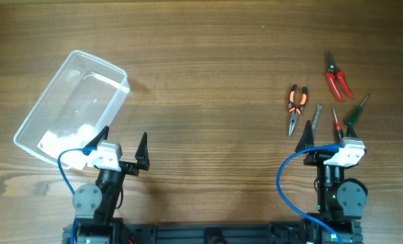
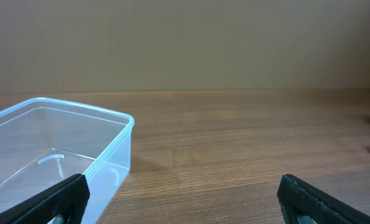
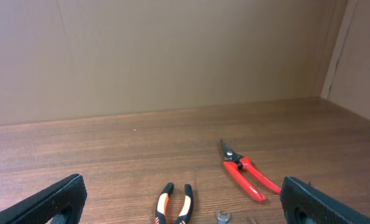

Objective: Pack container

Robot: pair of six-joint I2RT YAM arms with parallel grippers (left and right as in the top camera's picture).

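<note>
Overhead: left pincer (image 1: 125,133), right pincer (image 1: 328,139) spread; container (image 1: 103,63) beside left; pliers (image 1: 295,102), snips (image 1: 336,78) near right.

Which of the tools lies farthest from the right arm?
The red-handled snips: they lie at the far end of the group, beyond the orange pliers and the green-handled screwdriver.

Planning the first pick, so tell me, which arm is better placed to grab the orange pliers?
Right, most likely. The right gripper, open, sits close to the orange pliers; the left gripper is on the far side, beside the container.
</note>
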